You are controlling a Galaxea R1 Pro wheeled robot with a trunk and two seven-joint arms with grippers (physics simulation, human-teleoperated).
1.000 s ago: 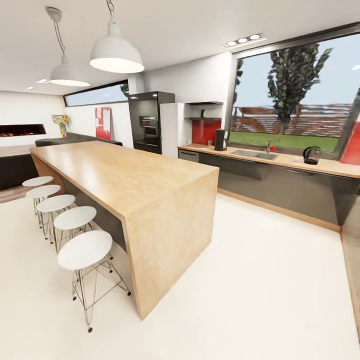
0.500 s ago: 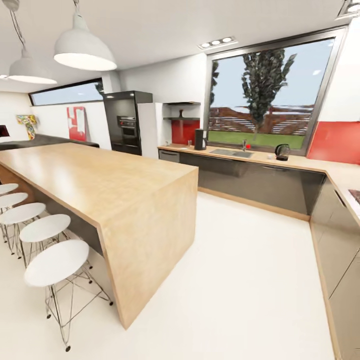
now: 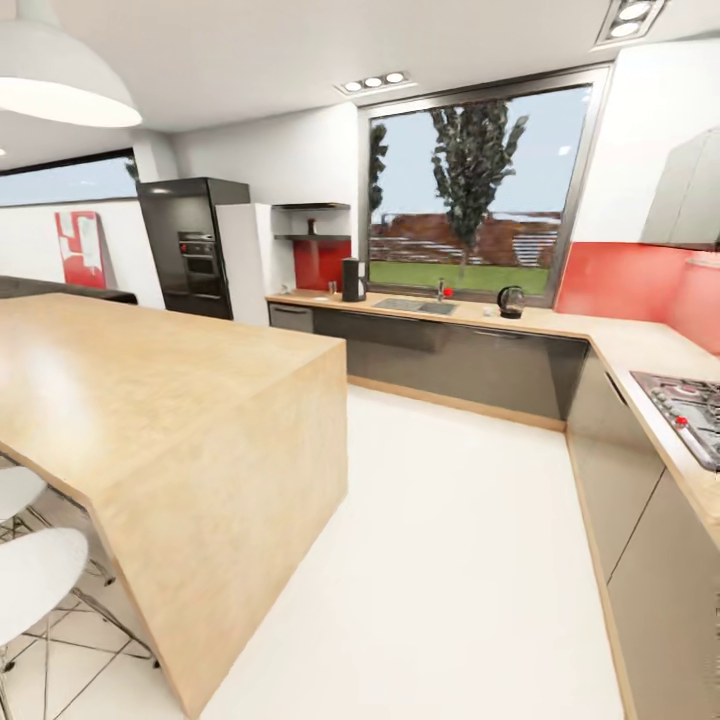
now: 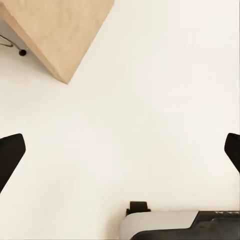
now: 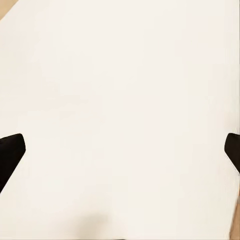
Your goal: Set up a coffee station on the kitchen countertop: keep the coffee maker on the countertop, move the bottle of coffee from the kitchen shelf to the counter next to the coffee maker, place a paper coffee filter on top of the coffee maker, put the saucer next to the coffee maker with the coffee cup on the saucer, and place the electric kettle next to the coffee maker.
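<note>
Head view, left to right: pendant lamp (image 3: 55,75) top left, white stools (image 3: 30,580) at the lower left edge, big wooden island (image 3: 170,420) filling the left half. Behind it a red wall picture (image 3: 78,247), then a black oven tower (image 3: 195,250). Next a small kitchen shelf (image 3: 312,237) over a red backsplash, a dark item on it too small to name. Below runs the far worktop (image 3: 560,322); coffee maker (image 3: 353,279) stands upright on it near its left end, sink (image 3: 415,306) with tap beside it under the window (image 3: 470,190), electric kettle (image 3: 511,301) further right on the same worktop, well apart from the coffee maker. Worktop turns the corner; hob (image 3: 690,400) at the right edge. White floor (image 3: 440,560) between island and cabinets.

Left wrist view: left gripper (image 4: 120,155) jaws spread wide, dark fingertips (image 4: 10,155) at both picture edges, nothing between them, floor beneath, island corner (image 4: 60,30) and part of the robot base (image 4: 175,225) in frame.

Right wrist view: right gripper (image 5: 120,150) jaws also wide apart, fingertips (image 5: 10,150) at the edges, holding nothing, bare floor below.
</note>
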